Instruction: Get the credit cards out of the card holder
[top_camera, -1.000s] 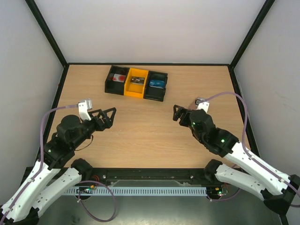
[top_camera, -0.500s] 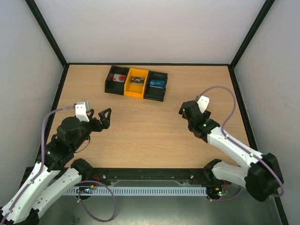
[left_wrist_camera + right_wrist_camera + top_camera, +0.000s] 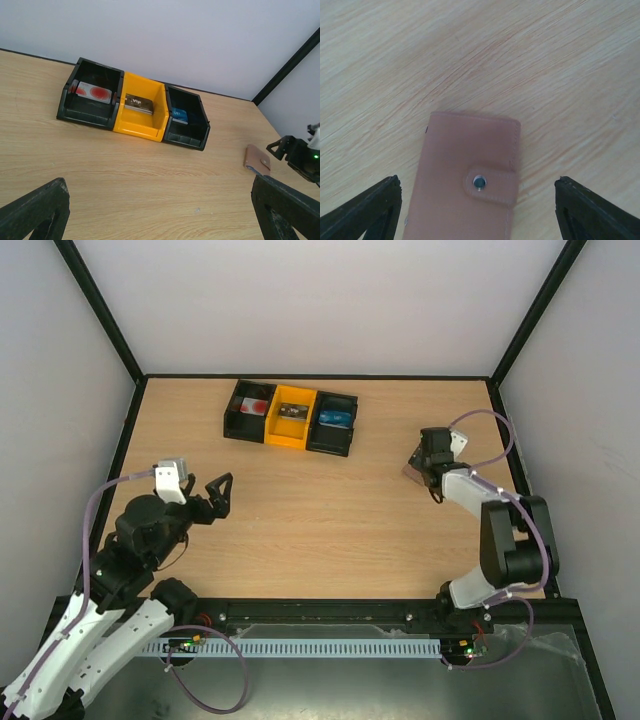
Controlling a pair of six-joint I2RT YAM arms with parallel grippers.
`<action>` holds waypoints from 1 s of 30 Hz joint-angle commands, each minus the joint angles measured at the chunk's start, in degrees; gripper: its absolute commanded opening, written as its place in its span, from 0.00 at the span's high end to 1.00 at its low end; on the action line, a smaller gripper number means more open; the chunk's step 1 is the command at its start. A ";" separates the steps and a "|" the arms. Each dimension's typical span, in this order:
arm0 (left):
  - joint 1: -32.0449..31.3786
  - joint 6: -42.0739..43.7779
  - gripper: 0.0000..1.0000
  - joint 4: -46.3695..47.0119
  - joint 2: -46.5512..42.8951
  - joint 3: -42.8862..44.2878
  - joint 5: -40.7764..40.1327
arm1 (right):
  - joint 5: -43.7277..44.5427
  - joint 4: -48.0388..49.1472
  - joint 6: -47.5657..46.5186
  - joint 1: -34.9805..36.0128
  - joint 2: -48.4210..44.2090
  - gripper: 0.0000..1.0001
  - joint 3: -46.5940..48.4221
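Card holder (image 3: 467, 180): tan, flat on the table (image 3: 545, 60), snap tab fastened. It lies directly beneath the right gripper (image 3: 424, 460), between its spread jaws, and neither finger touches it.
Credit cards: none showing from the holder, presumably still inside.
Left gripper (image 3: 214, 496): jaws wide apart, empty, well away.
Progress: nothing extracted; unfastening, opening and removal all remain.

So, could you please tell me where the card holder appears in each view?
Top external: card holder, a tan sliver right of centre.
Left wrist: small, near the right edge, right of the three bins.
Right wrist: fills the lower centre, snap tab showing.
Shared landmark: the right gripper, over it.
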 commanded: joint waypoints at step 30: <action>0.23 0.72 0.00 0.08 0.74 -0.96 -1.68 | -20.78 0.63 -6.35 -5.16 14.53 0.44 2.88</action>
